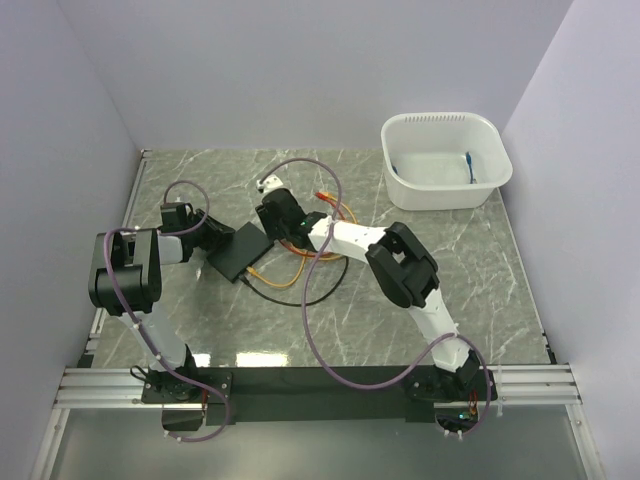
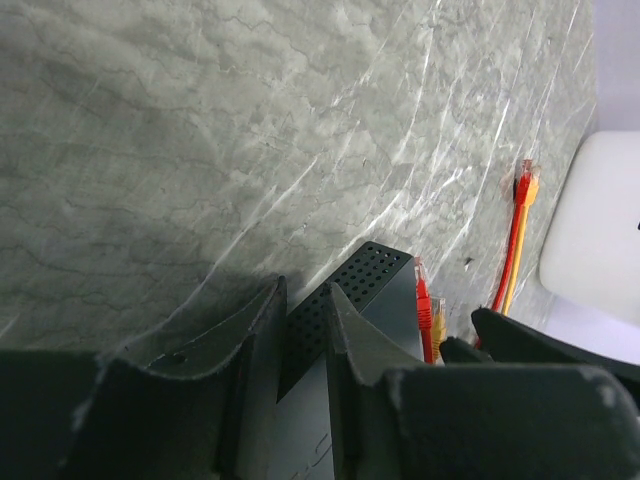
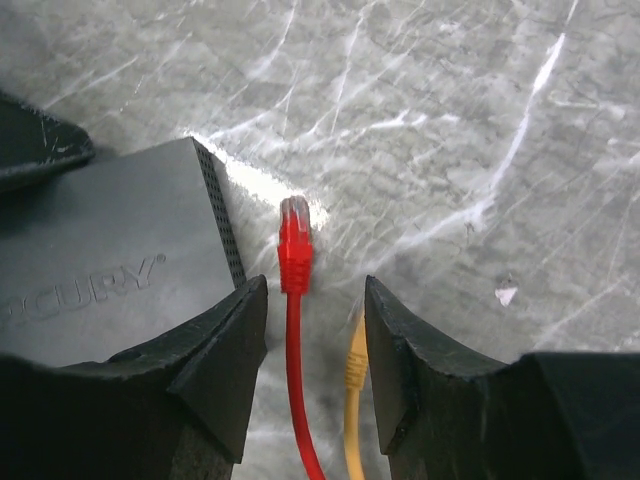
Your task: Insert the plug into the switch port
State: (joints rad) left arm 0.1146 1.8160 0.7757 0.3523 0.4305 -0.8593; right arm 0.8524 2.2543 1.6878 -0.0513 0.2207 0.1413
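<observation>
The switch is a thin matte-black box lying on the marble table. My left gripper is shut on its edge, with the perforated side showing between the fingers. The switch port is hidden in every view. A red plug on a red cable lies just right of the box's perforated side. A yellow plug lies beside it. My right gripper stands open astride both cables, with a gap on each side and touching neither.
A white tub holding a blue cable stands at the back right. Red, orange and yellow cables and a black cable loop curl on the table right of the box. Loose plug ends lie farther back.
</observation>
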